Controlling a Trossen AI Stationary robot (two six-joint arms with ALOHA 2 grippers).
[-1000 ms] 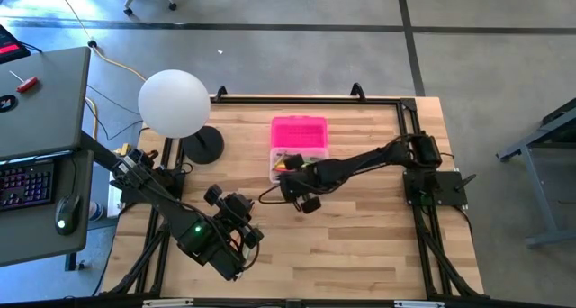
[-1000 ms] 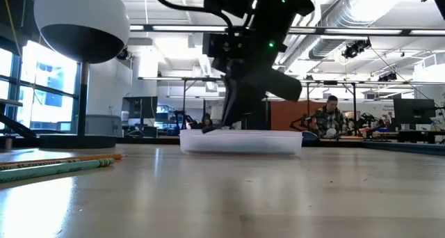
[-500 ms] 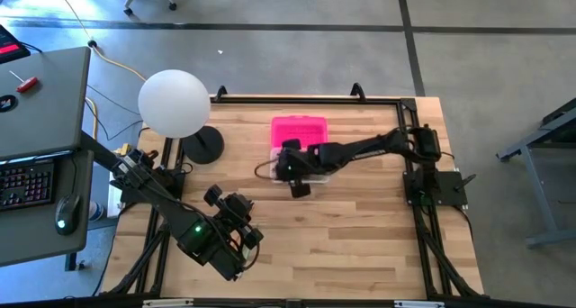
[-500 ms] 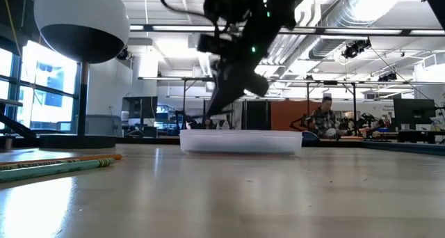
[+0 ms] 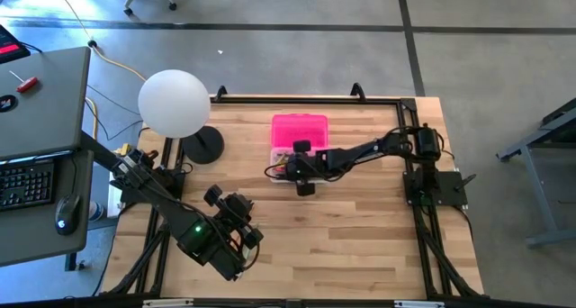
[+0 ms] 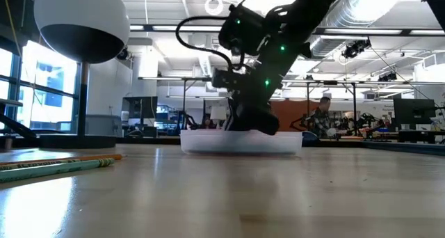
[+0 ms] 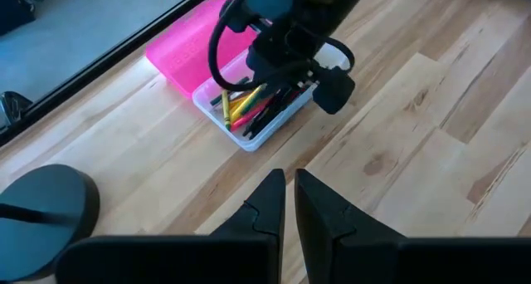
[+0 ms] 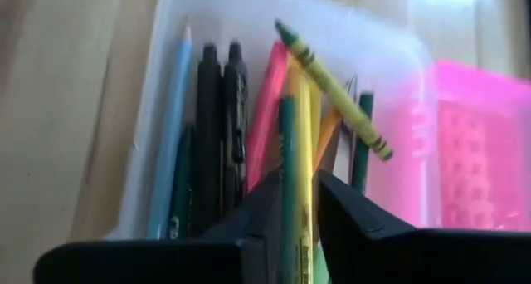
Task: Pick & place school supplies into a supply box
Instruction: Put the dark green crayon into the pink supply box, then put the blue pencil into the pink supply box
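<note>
Over the supply box (image 5: 300, 153), right claw (image 8: 300, 203), pencils (image 8: 290, 151) between fingers

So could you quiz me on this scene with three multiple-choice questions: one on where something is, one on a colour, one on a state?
1. Where is the right gripper?
A. Over the clear supply box
B. Beside the lamp
C. Off the table

2. What colour is the lid?
A. Blue
B. Pink
C. White

3. How is the left gripper?
A. Holding a pencil
B. Holding scissors
C. Holding nothing, fingers nearly together

Answers:
1. A: the high view and left wrist view show it at the box, above the pens and pencils.
2. B: it lies bright pink next to the box.
3. C: its wrist view shows only bare table between the fingers.
</note>
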